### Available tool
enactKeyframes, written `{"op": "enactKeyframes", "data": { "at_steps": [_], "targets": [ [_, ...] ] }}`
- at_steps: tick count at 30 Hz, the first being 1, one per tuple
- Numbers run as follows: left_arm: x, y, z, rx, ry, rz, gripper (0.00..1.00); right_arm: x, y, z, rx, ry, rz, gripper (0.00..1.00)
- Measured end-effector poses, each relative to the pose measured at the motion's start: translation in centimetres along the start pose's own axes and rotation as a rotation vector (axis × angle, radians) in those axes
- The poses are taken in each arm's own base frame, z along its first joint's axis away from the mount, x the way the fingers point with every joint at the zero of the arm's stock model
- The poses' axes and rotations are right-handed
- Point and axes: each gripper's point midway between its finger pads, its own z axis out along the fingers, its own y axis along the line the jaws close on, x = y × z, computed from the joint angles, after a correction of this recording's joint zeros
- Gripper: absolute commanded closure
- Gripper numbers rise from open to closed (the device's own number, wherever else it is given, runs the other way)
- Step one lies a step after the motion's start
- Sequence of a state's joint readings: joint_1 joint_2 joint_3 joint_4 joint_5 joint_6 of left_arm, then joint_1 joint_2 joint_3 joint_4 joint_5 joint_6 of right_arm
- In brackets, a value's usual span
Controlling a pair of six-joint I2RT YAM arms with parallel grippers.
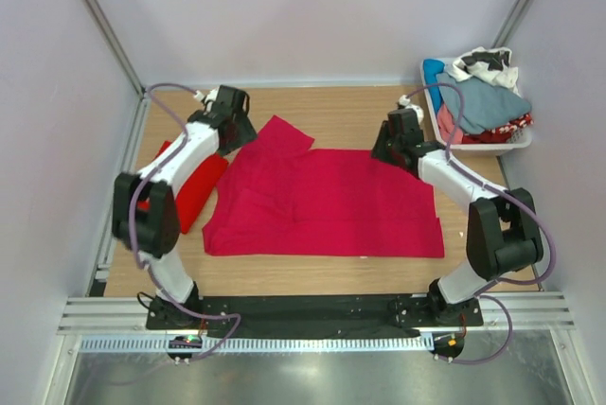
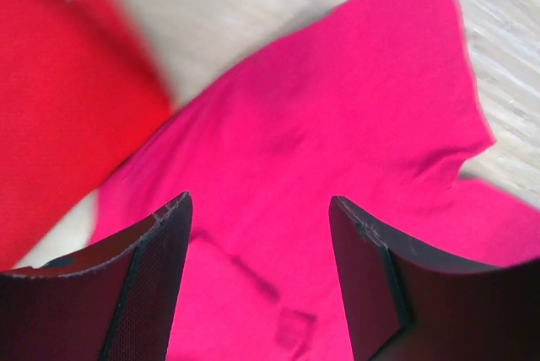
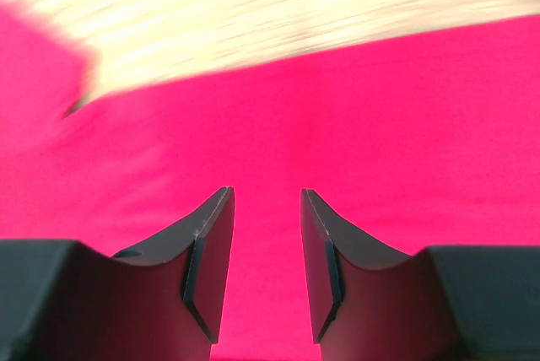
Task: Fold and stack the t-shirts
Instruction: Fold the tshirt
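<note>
The crimson t-shirt [image 1: 331, 202] lies mid-table, long axis left-right, one sleeve angled toward the far edge. The scarlet t-shirt [image 1: 199, 187] lies at the left edge. The left gripper [image 2: 260, 199] gapes wide, the right gripper [image 3: 267, 191] narrower, both empty, and the table [image 1: 350, 107] shows beyond the far hem.

A light wooden table [image 1: 350, 112] carried everything. The raspberry-crimson t-shirt [image 1: 322, 202] lay spread flat across its middle, front edge roughly straight, one sleeve sticking out toward the far side at its left end. Just beside the left edge of that shirt lay the scarlet t-shirt [image 1: 194, 192], folded into a narrow slanted bundle. Beyond the crimson shirt's far right corner, apart from it, a white basket [image 1: 485, 148] heaped with mixed clothes sat at the table's corner.
</note>
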State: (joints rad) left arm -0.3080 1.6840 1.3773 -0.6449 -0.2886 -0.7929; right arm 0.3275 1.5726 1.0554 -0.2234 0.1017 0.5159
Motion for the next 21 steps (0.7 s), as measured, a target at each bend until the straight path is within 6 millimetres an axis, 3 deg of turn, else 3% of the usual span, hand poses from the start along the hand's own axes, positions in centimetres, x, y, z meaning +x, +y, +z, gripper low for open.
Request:
{"op": "enactKeyframes", "data": {
  "at_steps": [4,9,12,18,21],
  "targets": [
    [-1.9,-4.7,5.1,0.052,0.013,0.073,0.35,-1.8,-6.1,-0.3,0.165,-0.029,0.034,0.57],
    [-3.4,-9.3,10.5,0.115,0.016,0.138,0.35,-2.6,-10.9,-0.9,0.279,-0.022,0.07,0.57],
    [-3.3,-10.2,12.6,0.126,0.027,0.17,0.3,-3.1,-12.7,-1.1,0.311,-0.03,0.1,0.57],
    [-4.5,-12.6,15.8,0.133,0.019,0.191,0.33,-3.8,-14.8,-1.4,0.347,-0.044,0.141,0.56],
    [-3.4,-12.3,17.4,0.115,0.047,0.2,0.34,-3.9,-15.4,-1.4,0.354,-0.044,0.154,0.56]
  ]
}}
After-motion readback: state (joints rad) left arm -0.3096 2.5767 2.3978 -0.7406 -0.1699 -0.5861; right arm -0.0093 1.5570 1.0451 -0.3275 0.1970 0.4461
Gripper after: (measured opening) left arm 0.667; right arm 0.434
